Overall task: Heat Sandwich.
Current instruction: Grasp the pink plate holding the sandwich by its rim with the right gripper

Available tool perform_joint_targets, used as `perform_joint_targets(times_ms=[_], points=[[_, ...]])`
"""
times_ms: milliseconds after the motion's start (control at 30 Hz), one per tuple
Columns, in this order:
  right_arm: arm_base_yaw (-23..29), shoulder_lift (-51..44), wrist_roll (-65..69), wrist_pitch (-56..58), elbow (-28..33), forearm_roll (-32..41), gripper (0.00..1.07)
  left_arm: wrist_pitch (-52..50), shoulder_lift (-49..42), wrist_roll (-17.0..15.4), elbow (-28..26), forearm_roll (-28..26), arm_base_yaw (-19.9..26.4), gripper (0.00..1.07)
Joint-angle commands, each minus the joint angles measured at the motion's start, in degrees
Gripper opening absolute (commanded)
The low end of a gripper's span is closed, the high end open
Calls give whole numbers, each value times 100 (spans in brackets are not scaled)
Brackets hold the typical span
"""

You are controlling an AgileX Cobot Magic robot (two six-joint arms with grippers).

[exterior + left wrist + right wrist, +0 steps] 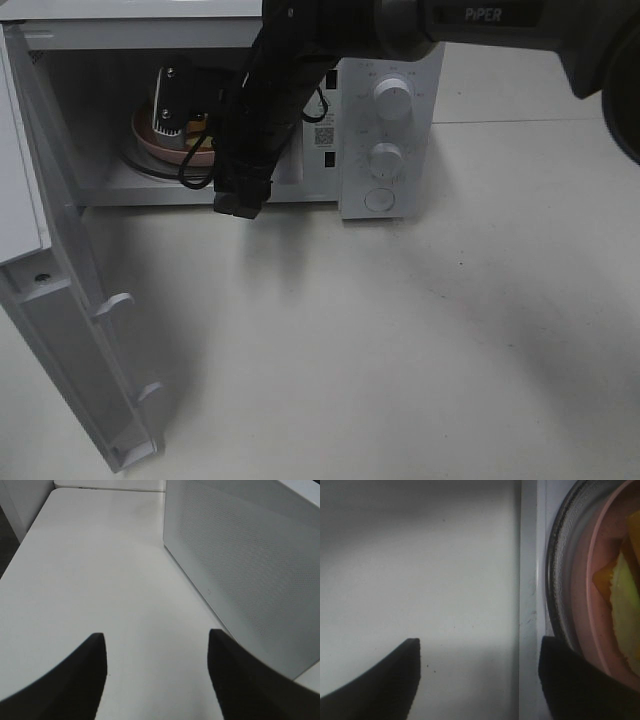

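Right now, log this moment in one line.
door open; sandwich on plate in microwave; right gripper open, empty; left gripper open, empty

The microwave [385, 130] at the upper middle of the high view is white, with white knobs [393, 97] and a black-and-white code label [324, 135]. The table [400, 340] is plain off-white with faint dark specks. The arm [265, 100] across the top is black, with pale lettering [487, 14]. At the right of the left wrist view, a white panel [250, 565] carries a fine grid of grey dots. At the right edge of the right wrist view, the plate [597, 630] is pink inside a dark-grey glass rim [555, 580]. The sandwich [622, 615] is pale cream with orange-yellow filling. Both pairs of jaws are black.
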Motion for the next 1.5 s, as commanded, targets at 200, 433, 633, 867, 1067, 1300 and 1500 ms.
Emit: perform_joint_targets(times_ms=[200, 433, 633, 867, 1067, 1300, 1500], points=[[-143, 292, 138, 17, -516, 57, 66, -103, -29, -23, 17, 11, -17, 58], [-269, 504, 138, -160, -751, 138, 66, -103, -29, -23, 17, 11, -17, 58], [-275, 745, 138, -178, -1106, 292, 66, -103, -29, -23, 17, 11, -17, 58], [-395, 917, 166, -418, -1266, 321, 66, -103, -29, -23, 17, 11, -17, 58], [-476, 1049, 201, -413, -1530, 539, 64, -103, -29, -23, 17, 11, -17, 58], [-539, 1089, 195, -458, -1536, 573, 63, -103, -29, -23, 17, 11, -17, 58], [-602, 1140, 195, -481, -1536, 607, 63, -103, -29, -23, 17, 11, -17, 58]])
